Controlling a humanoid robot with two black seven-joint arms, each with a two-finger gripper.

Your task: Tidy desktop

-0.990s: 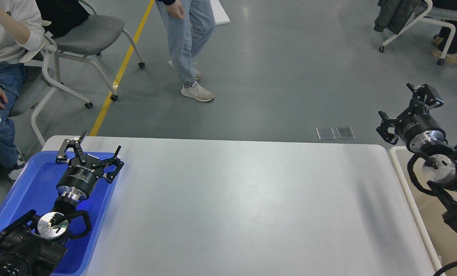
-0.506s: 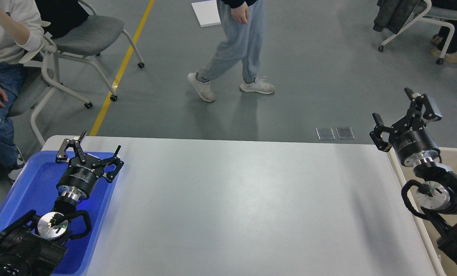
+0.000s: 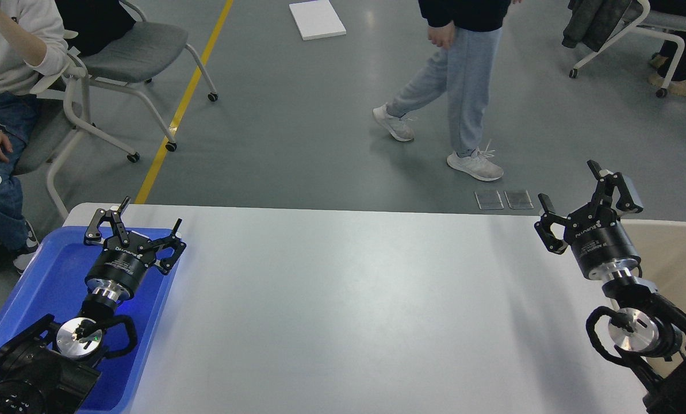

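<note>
The desktop (image 3: 348, 310) is a large white tabletop with rounded corners, and its surface shows no loose objects. My left gripper (image 3: 135, 221) is open and empty, held over the far end of the blue tray (image 3: 38, 287) at the desktop's left edge. My right gripper (image 3: 575, 198) is open and empty, held above the desktop's far right corner, beside the beige bin (image 3: 679, 253).
A person (image 3: 463, 86) walks across the grey floor beyond the desktop. Chairs (image 3: 130, 57) and a seated person (image 3: 3, 69) are at the far left. Another chair (image 3: 624, 34) stands at the far right. A white board (image 3: 317, 18) lies on the floor.
My right arm has swung left and down, from over the bin to the desktop's far right corner, its gripper staying open. The walking person moved right. My left arm has not moved.
</note>
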